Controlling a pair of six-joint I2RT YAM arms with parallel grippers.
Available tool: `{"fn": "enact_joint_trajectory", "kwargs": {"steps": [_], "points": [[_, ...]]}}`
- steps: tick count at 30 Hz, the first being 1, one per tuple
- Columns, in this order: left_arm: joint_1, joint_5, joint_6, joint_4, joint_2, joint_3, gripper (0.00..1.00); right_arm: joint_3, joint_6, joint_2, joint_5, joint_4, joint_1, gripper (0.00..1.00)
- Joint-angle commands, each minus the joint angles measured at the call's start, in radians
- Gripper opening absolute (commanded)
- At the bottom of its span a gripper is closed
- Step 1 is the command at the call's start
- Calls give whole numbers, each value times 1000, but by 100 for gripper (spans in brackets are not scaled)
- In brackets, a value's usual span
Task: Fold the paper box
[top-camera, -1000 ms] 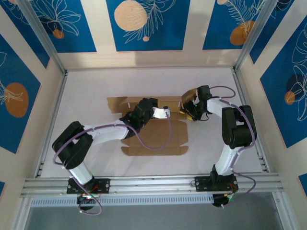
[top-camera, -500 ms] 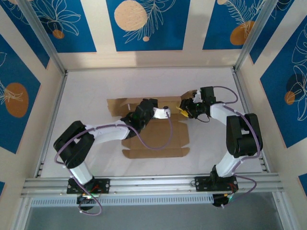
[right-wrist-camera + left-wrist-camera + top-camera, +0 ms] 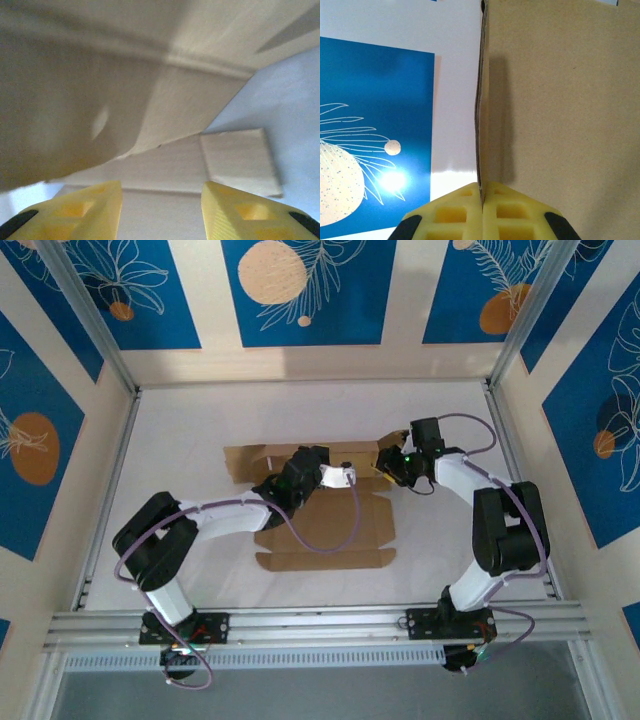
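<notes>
Right now the paper box (image 3: pixel 325 525) lies mostly flat around the middle of the desk (image 3: pixel 180 430), its broad base panel toward the near edge and a strip of flaps along its far side. The left hand (image 3: pixel 340 476) is clamped tight on that far side: its wrist camera shows the yellow pads (image 3: pixel 450 220) pressed together on the thin edge of an upright cardboard wall (image 3: pixel 560 100). The right hand (image 3: pixel 392 468) sits at the flap nearest the desk's right edge. Its fingers (image 3: pixel 85 205) stand about half apart with nothing visibly between them, and a raised flap (image 3: pixel 100 100) looms just above and ahead. The main risk, as I judge it, is that the sheet is pinned by that one narrow pinch alone. If the right hand shoves its flap inward, the whole blank may slide or swivel on the smooth desk instead of bending at the crease. A hard push could also buckle the wall at the left hand's pads, or pull it out of them. The raised flap looks springy and may fall back if the right hand misses it. The left arm's cable (image 3: pixel 320 540) drapes over the base panel and might drag it.
</notes>
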Motion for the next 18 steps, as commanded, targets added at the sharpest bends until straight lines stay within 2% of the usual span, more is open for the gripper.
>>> {"fn": "enact_joint_trajectory", "kwargs": {"steps": [1, 6, 8, 18], "points": [[-16, -6, -22, 1, 22, 25, 0, 40, -97, 14, 176, -104, 3, 50], [-16, -6, -22, 0, 20, 23, 0, 11, -117, 62, 162, -43, 0, 64], [-16, -8, -23, 0, 19, 22, 0, -8, -120, 79, 127, -3, -5, 66], [-18, -16, -42, -7, 32, 34, 0, -26, -103, 148, -53, 73, 11, 64]]}}
